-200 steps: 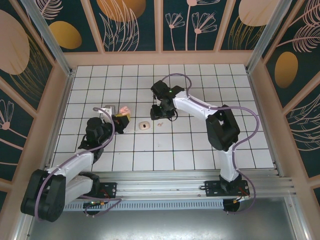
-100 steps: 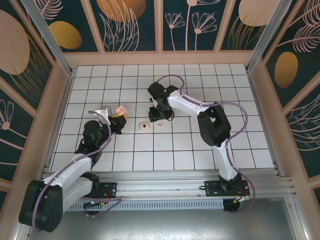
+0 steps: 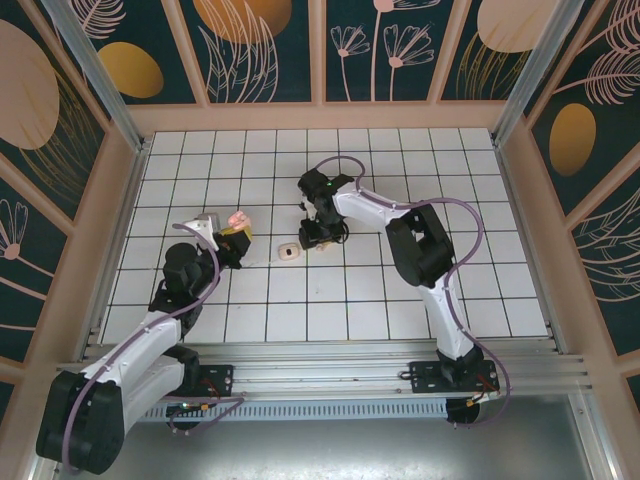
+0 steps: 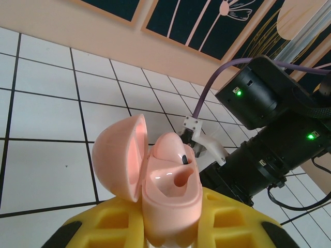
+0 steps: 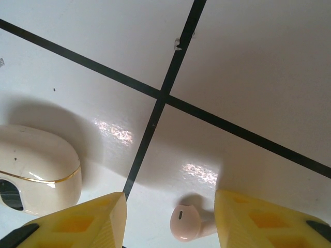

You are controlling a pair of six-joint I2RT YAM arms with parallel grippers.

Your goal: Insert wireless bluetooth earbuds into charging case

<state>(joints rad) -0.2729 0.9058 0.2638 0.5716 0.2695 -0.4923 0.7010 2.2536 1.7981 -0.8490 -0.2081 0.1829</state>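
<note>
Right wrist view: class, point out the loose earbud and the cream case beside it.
loose earbud [image 5: 184, 223], right wrist view, on its rounded head.
cream case [image 5: 36, 160], right wrist view, on its upper shell above the gold seam.

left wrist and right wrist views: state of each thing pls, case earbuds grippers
charging case: lid open, one socket empty
seated earbud: seated in the charging case
left gripper: shut on the charging case
loose earbud: lying on the tiles, untouched
right gripper: open, fingers either side of the loose earbud
cream box: lying on the tiles, looks closed
</note>
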